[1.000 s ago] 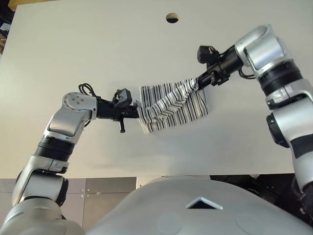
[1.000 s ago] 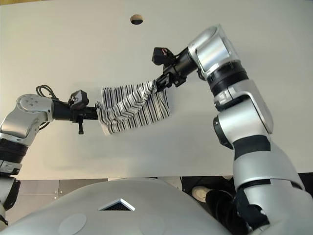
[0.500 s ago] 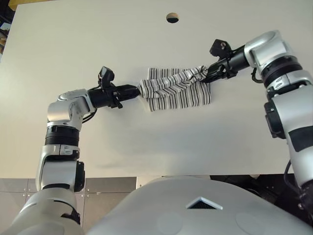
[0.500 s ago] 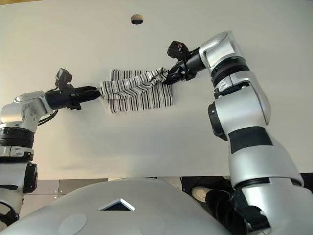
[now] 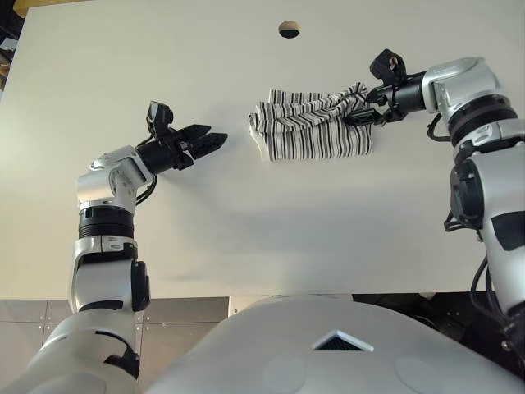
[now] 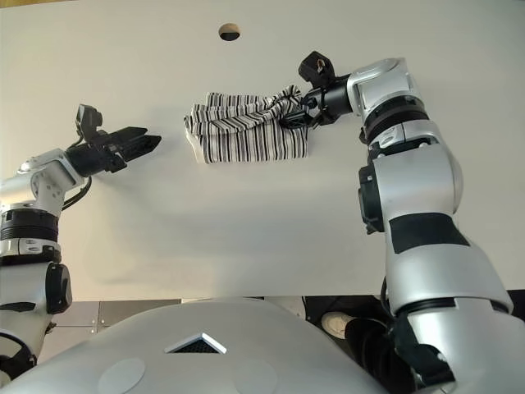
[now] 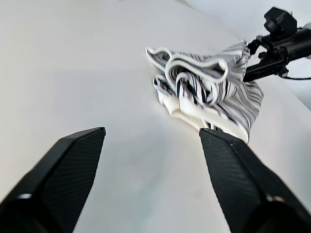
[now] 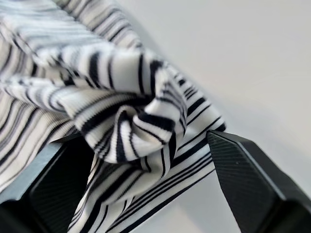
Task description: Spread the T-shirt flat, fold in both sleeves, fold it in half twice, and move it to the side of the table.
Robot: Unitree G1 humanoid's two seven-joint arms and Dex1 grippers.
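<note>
Left pincer hangs open over the worktop, well apart from the shirt. My right pincer has its fingers spread around a bunched corner at the shirt's right end. The shirt lies nearer the far edge, folded small but with a rumpled top layer. I judge the folding about done; the move to the side is left. Count: one shirt, two pincers, one hole.
</note>
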